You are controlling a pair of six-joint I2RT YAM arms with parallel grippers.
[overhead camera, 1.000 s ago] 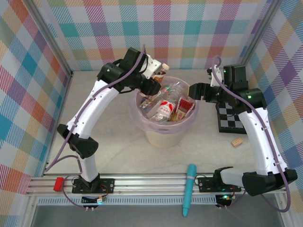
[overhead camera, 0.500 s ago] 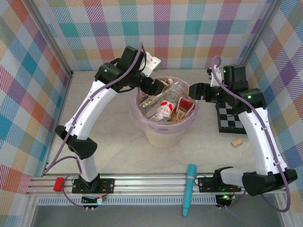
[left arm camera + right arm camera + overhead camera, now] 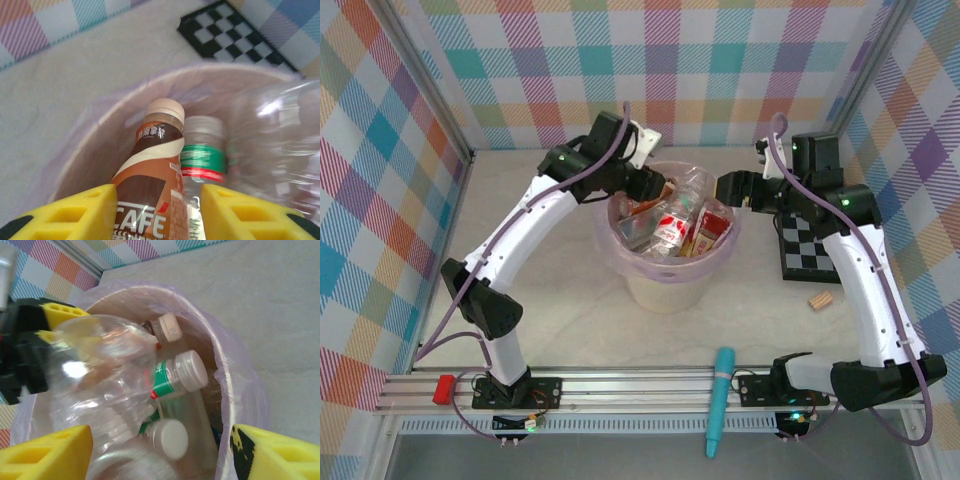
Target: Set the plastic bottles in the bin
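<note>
Since a second ago the left arm has dipped a little over the bin's left side, and the cream-capped bottle at its fingers then is still between them. At the far left a red tab (image 3: 443, 389) sits on the near rail. The left fingers (image 3: 75, 210) hang inside the bin (image 3: 665, 288), which stands mid-surface (image 3: 550, 290) with a pink bag folded over its rim. They stand partly apart with a brown bottle (image 3: 147, 165) between them, and I cannot tell whether they pinch it or merely straddle it. A clear bottle with a green band (image 3: 202, 160) lies against its right side. A red-labelled bottle (image 3: 668, 228) lies in the heap, and a big clear bottle (image 3: 100, 370) rests on top. A teal tube (image 3: 720, 400) lies across the near rail, right of centre. The right fingers (image 3: 45, 450) hover at the bin's right rim, spread wide and holding nothing. Right of them a checkered board (image 3: 810, 255) lies flat, with a small wooden block (image 3: 820, 299) just near of it.
</note>
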